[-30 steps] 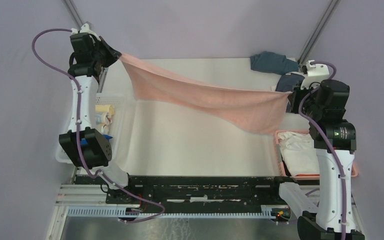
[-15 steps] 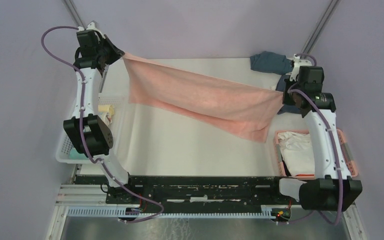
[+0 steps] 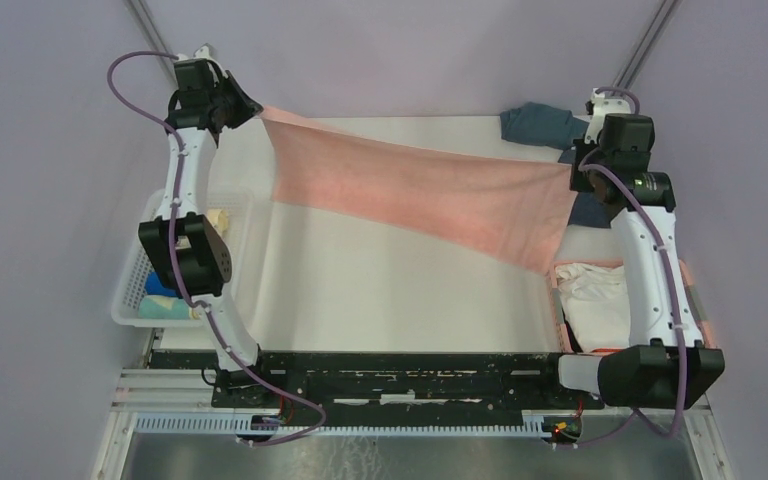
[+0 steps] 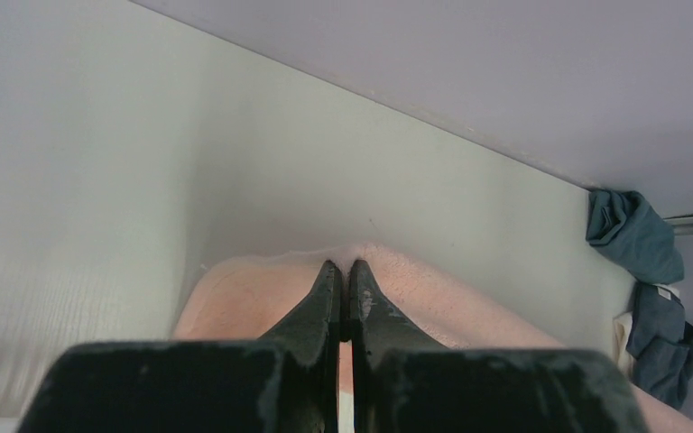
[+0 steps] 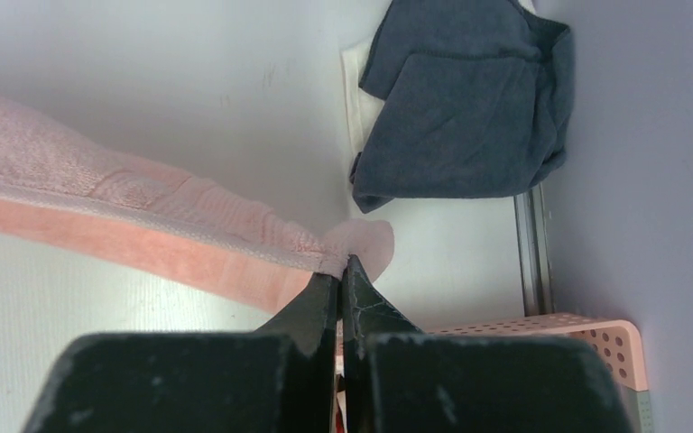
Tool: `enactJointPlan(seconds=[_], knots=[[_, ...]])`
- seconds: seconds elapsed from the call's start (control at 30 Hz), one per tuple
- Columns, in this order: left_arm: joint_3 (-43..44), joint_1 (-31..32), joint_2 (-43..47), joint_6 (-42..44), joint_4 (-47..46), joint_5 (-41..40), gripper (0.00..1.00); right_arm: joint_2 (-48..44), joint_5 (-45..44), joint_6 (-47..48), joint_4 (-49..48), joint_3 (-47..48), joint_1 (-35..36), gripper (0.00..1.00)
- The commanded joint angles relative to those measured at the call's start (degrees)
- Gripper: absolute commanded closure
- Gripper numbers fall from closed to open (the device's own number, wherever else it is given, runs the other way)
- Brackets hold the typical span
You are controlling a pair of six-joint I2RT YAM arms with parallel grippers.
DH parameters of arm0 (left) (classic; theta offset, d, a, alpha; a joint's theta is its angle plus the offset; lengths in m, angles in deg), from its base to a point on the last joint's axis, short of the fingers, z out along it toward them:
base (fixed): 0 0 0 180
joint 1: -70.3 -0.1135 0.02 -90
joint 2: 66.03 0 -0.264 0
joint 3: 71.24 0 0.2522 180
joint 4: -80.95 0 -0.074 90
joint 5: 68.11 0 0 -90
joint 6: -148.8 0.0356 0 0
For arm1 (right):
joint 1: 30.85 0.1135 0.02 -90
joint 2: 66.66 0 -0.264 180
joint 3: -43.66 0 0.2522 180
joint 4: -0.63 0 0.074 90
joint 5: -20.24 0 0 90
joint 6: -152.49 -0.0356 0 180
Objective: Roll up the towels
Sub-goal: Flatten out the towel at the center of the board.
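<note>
A pink towel hangs stretched in the air across the far half of the table, held by one corner at each end. My left gripper is shut on its far left corner. At the right end my right gripper is shut on the other top corner. The towel's lower edge sags toward the right. Dark slate-blue towels lie crumpled at the far right corner, also in the right wrist view. A white towel fills the pink basket.
A white lattice basket at the left edge holds rolled cream, blue and teal towels. The pink basket's rim lies just under my right gripper. Purple walls close in on both sides, and metal rails run up the back corners.
Both arms have come down some way, lowering the pink towel. It now hangs flatter and more taut between the grippers. Both grips stayed shut.
</note>
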Motion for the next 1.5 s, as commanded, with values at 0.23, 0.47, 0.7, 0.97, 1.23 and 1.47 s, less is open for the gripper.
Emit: enactJointPlan(seconds=[0.23,0.47,0.7,0.97,1.23,1.47], knots=[[-6.2,-0.8,18.2,3.5,0.7,-9.6,0.97,-16.8,4.7,0.3,4.3,-0.4,-0.3,1.0],[-4.8,-1.5,23.0,6.5,6.8,-12.3,0.97,-21.8,7.6,-1.5,8.7,1.3,-0.3,1.0],[-4.1,-1.4,20.8,7.9,8.1,-10.3,0.97,-19.3,6.7,-2.8,8.9,1.6,-0.2,1.0],[-0.3,0.1,4.2,6.4,6.8,-2.9,0.97,-4.3,-1.9,-2.5,0.9,-2.5,-0.3,1.0],[8.2,2.4,-11.6,2.5,2.9,-1.1,0.97,10.3,-7.7,3.7,-13.1,-4.0,-0.4,0.99],[15.0,2.4,-19.9,-0.2,0.9,-0.4,0.97,19.2,-6.3,9.0,-16.4,-0.9,-1.1,1.0]])
